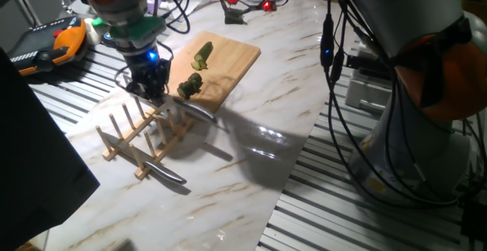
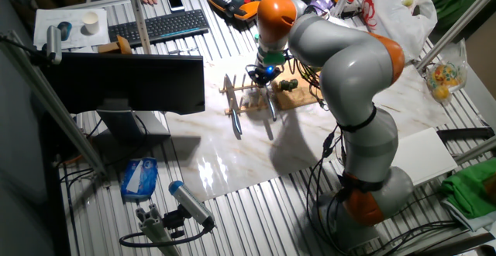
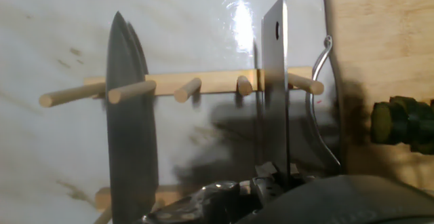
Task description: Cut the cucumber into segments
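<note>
The cucumber [image 1: 203, 54] waits on the board [image 1: 237, 55] at two o'clock; gripper [image 3: 274, 176] clenched on cleaver [image 3: 274, 81] — lower straight, clear the rack [image 1: 125, 141] pegs.

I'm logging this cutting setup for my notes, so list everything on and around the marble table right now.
Cutting board: one, light wood, far side of the table.
Cucumber pieces: two, dark green, on the board; one near its middle, one near its front edge.
Knife rack: one, pale wooden pegs, in front of the board.
Dark knife: one, resting in the rack.
Cleaver: one, shiny steel, standing in the rack beside the board.
Keyboard: one, black, on the far bench.
Monitor: one, black, beside the table.
Arm: one, grey and orange.
Gripper: one, black, closed on the cleaver.
</note>
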